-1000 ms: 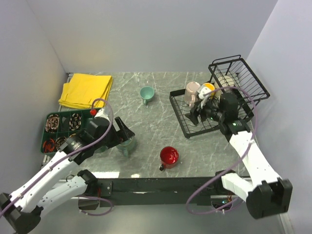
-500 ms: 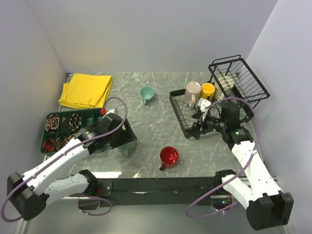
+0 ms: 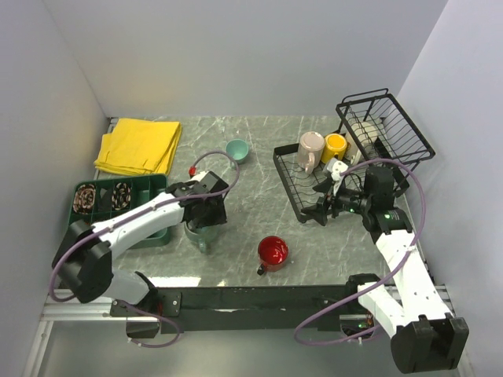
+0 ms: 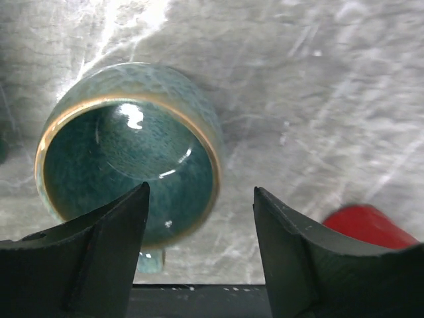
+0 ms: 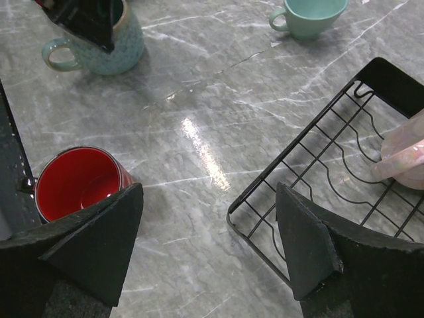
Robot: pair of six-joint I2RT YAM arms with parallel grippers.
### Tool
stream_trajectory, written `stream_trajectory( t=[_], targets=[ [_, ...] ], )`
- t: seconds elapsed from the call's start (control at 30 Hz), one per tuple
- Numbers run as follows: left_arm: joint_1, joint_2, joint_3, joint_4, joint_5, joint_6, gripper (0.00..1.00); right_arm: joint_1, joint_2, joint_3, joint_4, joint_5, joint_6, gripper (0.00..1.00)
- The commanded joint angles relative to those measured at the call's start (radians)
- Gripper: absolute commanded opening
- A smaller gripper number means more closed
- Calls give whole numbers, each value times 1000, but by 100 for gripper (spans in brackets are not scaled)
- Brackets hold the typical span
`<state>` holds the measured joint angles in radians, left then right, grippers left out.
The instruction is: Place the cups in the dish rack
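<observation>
Top view: the left gripper [image 3: 206,210] hangs right over the grey-green mug [image 3: 196,238], which stands at the near left of the table [image 3: 255,206]. The red mug [image 3: 273,251] is upright, near centre. The teal mug [image 3: 236,149] is far of centre, alone. The dish rack [image 3: 292,192] is on the right, with its tall basket at the far right end. The pink mug [image 3: 310,149] and yellow mug [image 3: 335,145] sit side by side at the far end of its flat tray. The right gripper [image 3: 321,207] is over the rack's near-left corner. A yellow cloth [image 3: 140,145] lies far left, with the green compartment tray [image 3: 100,198] just near of it.

Left wrist view: the jaws are spread, not clamped. One finger is over the grey-green mug's open mouth and the other is outside its wall, so they straddle the rim; contact cannot be told. The mug is upright and empty. The red mug peeks in at the edge.

Right wrist view: the fingers are wide apart and released, with only bare table and the rack corner between them. The red mug is beside one finger. The grey-green mug is further off under the left arm's black finger. The pink mug shows blurred on the rack wires.
</observation>
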<state>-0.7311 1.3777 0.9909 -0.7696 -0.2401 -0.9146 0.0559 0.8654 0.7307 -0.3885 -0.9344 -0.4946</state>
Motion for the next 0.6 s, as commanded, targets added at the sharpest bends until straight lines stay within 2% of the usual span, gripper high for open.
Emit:
stream_trajectory(
  t=[0.0, 0.23, 0.57],
  targets=[
    [-4, 46, 61, -4, -50, 48, 68, -14, -20, 1, -6, -38, -13, 87],
    [-5, 158, 104, 18, -39, 80, 59, -19, -31, 1, -7, -40, -13, 87],
    [-5, 192, 123, 9, -54, 111, 34, -27, -34, 1, -13, -50, -18, 87]
  ],
)
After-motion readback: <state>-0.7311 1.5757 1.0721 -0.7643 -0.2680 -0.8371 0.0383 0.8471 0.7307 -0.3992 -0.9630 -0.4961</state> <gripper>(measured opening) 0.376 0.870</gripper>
